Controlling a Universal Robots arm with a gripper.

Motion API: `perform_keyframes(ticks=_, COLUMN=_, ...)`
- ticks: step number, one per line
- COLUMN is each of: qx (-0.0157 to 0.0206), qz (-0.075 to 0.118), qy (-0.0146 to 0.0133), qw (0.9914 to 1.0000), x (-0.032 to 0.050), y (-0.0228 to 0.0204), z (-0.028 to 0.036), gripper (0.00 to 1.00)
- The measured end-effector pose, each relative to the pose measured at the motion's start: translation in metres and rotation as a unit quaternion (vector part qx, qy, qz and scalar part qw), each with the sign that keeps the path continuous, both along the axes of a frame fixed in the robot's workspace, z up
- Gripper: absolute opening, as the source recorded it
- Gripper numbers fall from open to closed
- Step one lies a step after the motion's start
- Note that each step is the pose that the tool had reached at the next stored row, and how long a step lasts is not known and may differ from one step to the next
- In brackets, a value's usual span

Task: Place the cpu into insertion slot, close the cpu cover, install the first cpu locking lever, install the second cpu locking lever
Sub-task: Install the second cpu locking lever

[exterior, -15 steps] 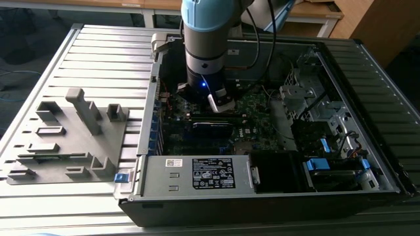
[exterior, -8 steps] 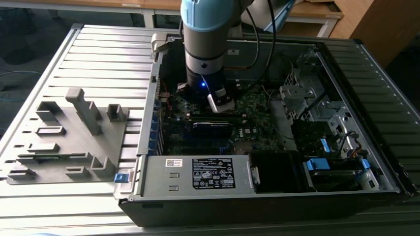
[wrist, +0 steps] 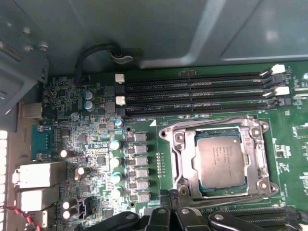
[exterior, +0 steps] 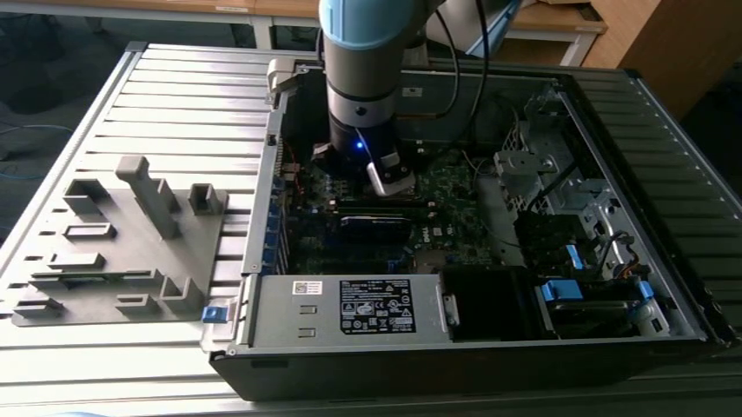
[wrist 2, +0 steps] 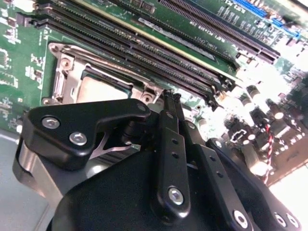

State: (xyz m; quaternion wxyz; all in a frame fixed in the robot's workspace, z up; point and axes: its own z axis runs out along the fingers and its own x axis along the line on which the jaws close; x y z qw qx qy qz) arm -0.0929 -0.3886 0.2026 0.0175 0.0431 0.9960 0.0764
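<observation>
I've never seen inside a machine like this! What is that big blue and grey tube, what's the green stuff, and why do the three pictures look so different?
The tube is a robot arm reaching down into an open computer case that lies on a grey slatted table. The exterior view comes from a camera standing off the arm. The two wrist views come from cameras riding on the arm, so they look close up at the inside.

The green stuff is the computer's main board, covered in small parts. The grey square is the cpu, already sitting in its slot, with the shiny cpu cover framing it. The long black strips beside it are slots for other parts.

The black metal pieces are the gripper, the arm's hand. Its fingers are together and hold nothing, close to the slot's edge.
</observation>
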Motion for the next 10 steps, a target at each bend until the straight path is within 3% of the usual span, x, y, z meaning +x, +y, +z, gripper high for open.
perform_keyframes(ticks=10, qx=0.0, qz=0.0, qy=0.0, qw=1.0, x=0.0, y=0.0, z=0.022, gripper=0.11)
